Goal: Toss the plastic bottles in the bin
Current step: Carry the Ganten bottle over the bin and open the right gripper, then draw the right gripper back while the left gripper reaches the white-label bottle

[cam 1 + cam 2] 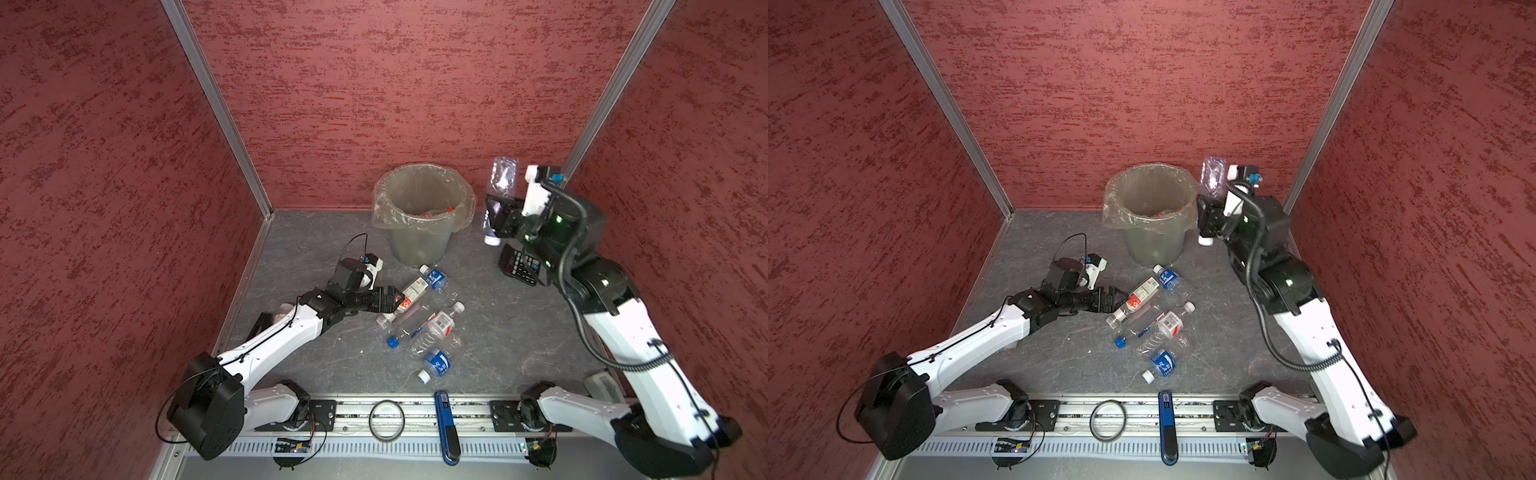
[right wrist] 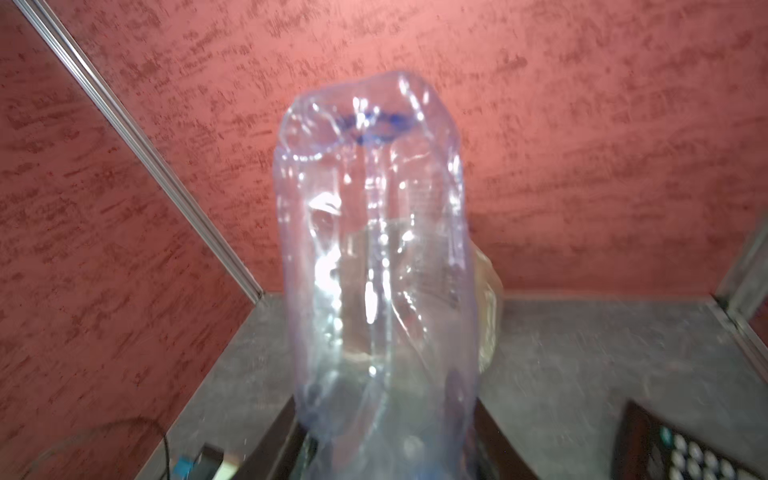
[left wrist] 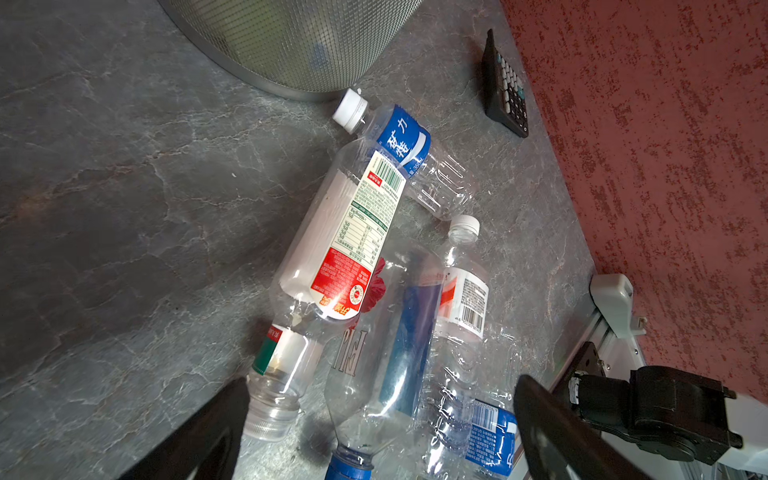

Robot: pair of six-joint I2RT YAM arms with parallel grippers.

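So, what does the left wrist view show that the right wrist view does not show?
Only the left wrist view: the bottles lying in a pile on the table, with the open left gripper facing them. Only the right wrist view: a clear bottle, blurred, standing between the jaws of the right gripper. Both: the bin, the calculator, the table and the red wall.

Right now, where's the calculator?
In a top view the calculator lies flat on the right side, right of the bin, partly hidden by the right arm that holds a clear bottle above it.
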